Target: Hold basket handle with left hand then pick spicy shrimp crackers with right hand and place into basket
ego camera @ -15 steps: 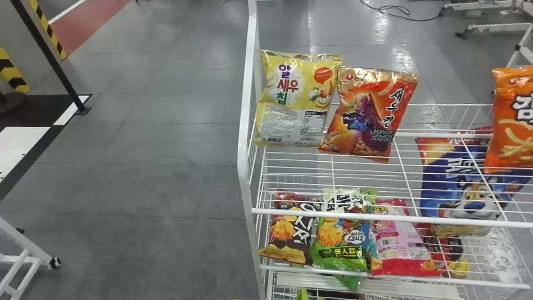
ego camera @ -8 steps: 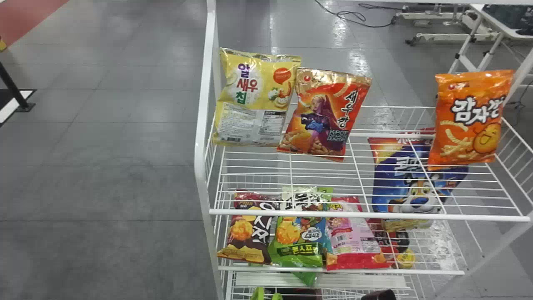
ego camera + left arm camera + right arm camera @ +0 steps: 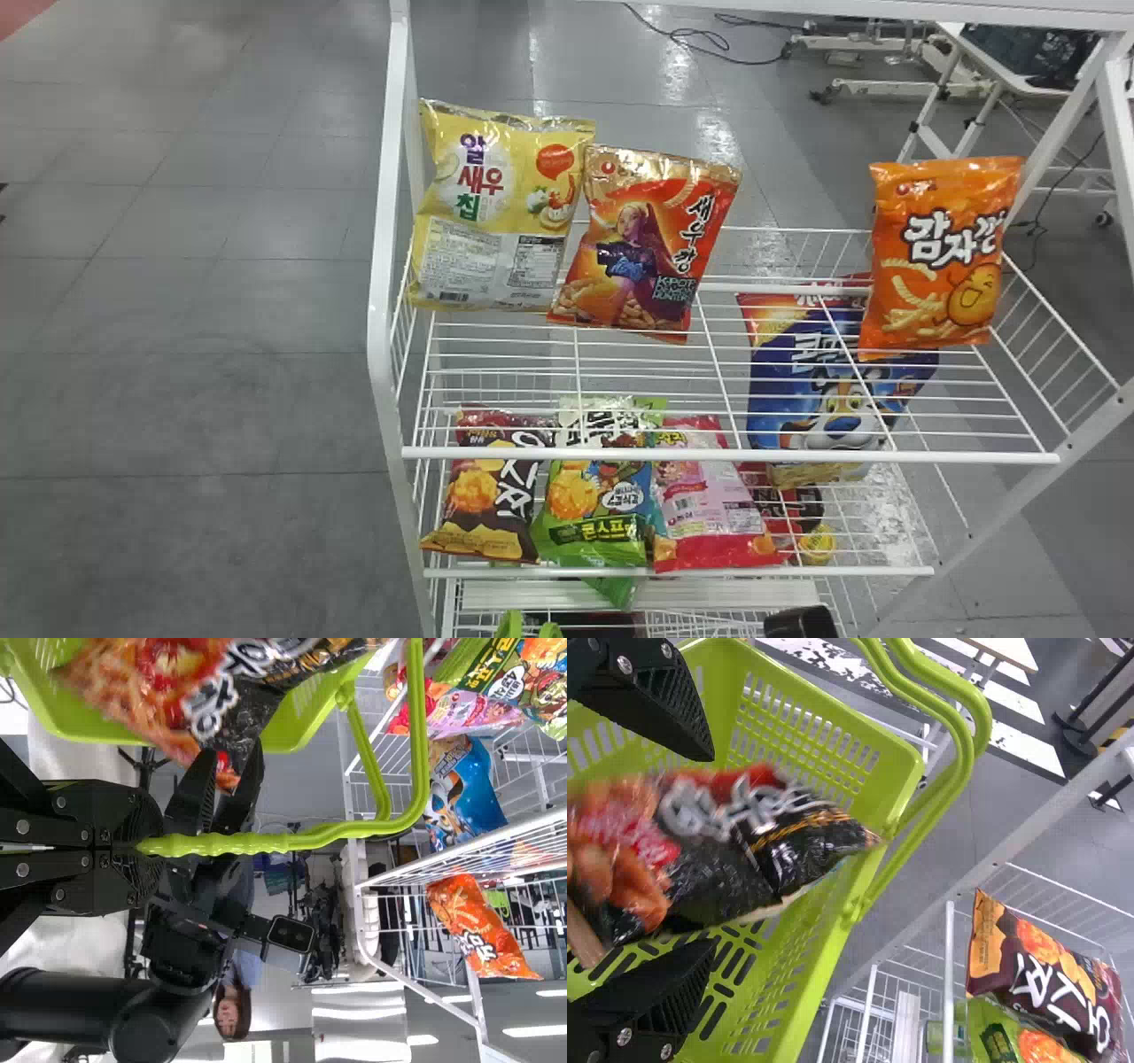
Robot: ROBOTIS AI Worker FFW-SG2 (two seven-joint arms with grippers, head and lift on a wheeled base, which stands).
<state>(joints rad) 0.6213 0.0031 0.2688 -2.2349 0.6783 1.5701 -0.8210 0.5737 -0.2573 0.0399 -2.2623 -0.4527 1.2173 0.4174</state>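
Note:
In the left wrist view my left gripper [image 3: 151, 846] is shut on the green basket handle [image 3: 257, 842]. The basket's green handle [image 3: 523, 626] also shows at the head view's bottom edge, where a black part of my right arm [image 3: 802, 623] comes in. My right gripper [image 3: 678, 859] stands open over the green basket [image 3: 899, 753], its fingers wide apart. Between and beyond them is the black and red spicy shrimp crackers bag [image 3: 718, 850], blurred, over the basket. From the left wrist view, the bag [image 3: 208, 704] lies right by the fingertips of my right gripper [image 3: 217, 771].
A white wire rack [image 3: 726, 458] stands ahead. Yellow [image 3: 500, 208], red [image 3: 647, 244] and orange bags [image 3: 939, 257] stand on its upper shelf. Several bags lie lower, among them a brown one [image 3: 487, 487] and a blue one [image 3: 833, 399]. Floor stretches left of the rack.
The head view has swung right, so the rack and its bags have shifted left in it. The orange bag has come fully into view, and the black arm part has appeared at the bottom edge.

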